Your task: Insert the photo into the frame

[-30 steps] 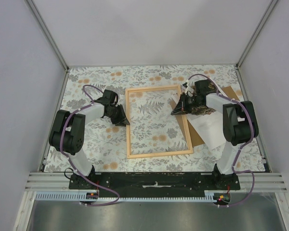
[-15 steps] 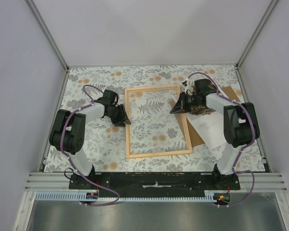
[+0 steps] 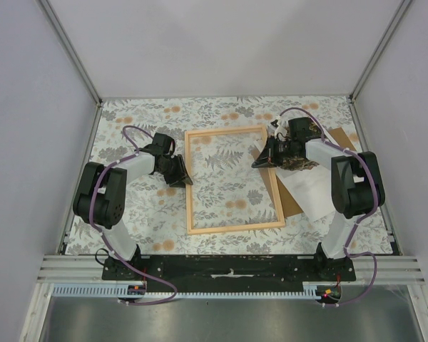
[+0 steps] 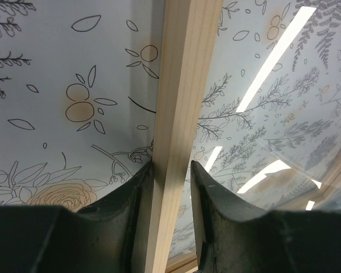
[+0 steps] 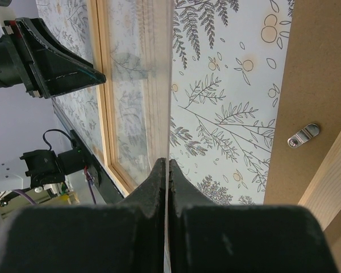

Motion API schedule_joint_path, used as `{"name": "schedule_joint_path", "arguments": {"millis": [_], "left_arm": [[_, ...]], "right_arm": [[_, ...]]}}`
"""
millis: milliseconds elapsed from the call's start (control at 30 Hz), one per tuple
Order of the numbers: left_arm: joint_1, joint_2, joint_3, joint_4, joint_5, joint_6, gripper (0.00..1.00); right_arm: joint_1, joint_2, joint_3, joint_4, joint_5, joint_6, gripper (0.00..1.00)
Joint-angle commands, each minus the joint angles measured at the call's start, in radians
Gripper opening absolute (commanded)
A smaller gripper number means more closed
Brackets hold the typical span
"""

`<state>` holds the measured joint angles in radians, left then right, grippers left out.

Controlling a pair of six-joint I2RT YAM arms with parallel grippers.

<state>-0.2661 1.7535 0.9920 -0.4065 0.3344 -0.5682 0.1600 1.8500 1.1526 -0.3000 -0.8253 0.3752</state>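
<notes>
At left, our left gripper (image 4: 171, 169) straddles the left rail of the frame (image 3: 235, 228); we cannot tell whether it presses. The frame is light, stiff wood, best held by a rail. At right, our right gripper (image 5: 169, 166) is pressed together on the edge of the clear plastic sheet. The photo is thin, floppy and easily creased, and it lies over the backing board (image 3: 291, 202). Against the earlier view, the right arm has barely shifted.

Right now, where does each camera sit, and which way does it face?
Top external: above and behind, looking down on the table; left arm and right arm show whole.
Left wrist: on the left arm, looking low along a frame rail; the left end effector straddles it.
Right wrist: facing across the frame toward the left arm; the right end effector, shut, at bottom.
Shared: all three show the frame.
</notes>
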Motion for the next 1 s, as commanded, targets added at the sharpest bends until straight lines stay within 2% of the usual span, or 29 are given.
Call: {"name": "schedule_joint_path", "arguments": {"millis": [0,267,967], "left_arm": [[-0.004,0.004,-0.009,-0.012,-0.04,0.008,0.38],[-0.002,0.008,-0.007,-0.014,-0.038,0.01,0.35],[-0.005,0.027,-0.007,-0.002,-0.003,0.013,0.37]], "right_arm": [[-0.011,-0.041,0.007,0.061,-0.001,0.01,0.0],[-0.023,-0.044,0.009,0.062,0.0,0.008,0.0],[-0.016,-0.003,-0.013,0.121,-0.063,0.062,0.0]]}}
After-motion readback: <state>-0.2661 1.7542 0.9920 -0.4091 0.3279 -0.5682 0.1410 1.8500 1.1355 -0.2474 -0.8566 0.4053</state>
